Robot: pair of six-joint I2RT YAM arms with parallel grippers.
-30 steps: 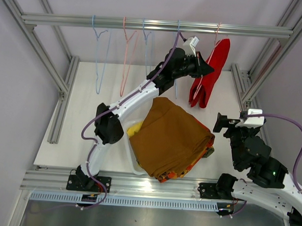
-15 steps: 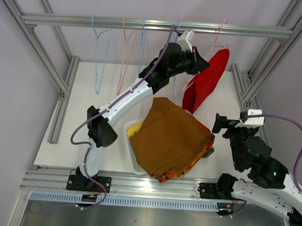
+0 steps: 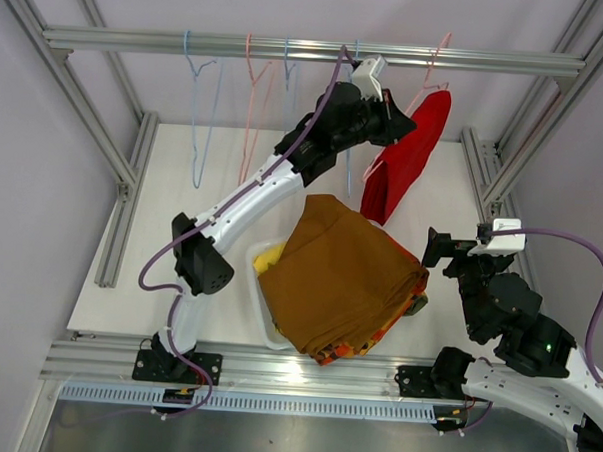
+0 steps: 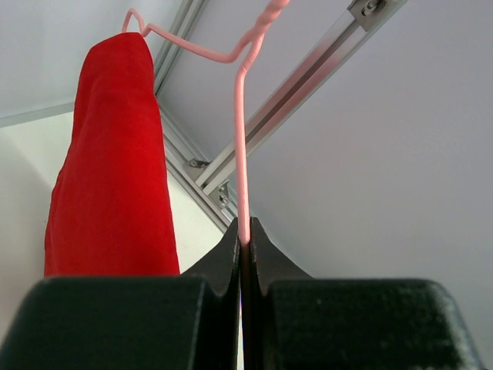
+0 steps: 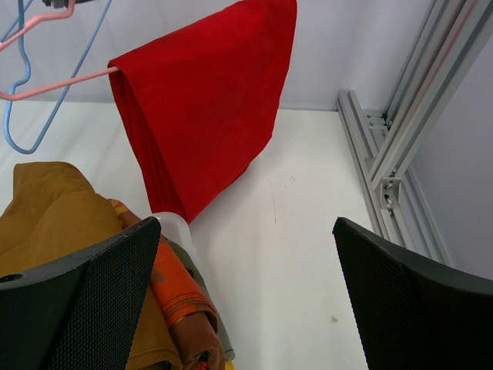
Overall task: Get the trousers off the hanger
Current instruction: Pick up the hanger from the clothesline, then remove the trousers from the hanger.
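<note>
Red trousers (image 3: pixel 407 156) are folded over the pink hanger (image 4: pixel 242 146) under the rail (image 3: pixel 309 49), far right. Long axis is tilted: top end toward the rail, lower end down-left toward the pile (image 3: pixel 344 278) on the basket (image 3: pixel 260 284). Hanger wire is pinched by the closed L gripper (image 4: pixel 244 240). R gripper (image 5: pixel 246 225) is held wide open & empty, low nearby. Step judged: freeing last hung pair. Next, cloth must be gripped & slid off.
</note>
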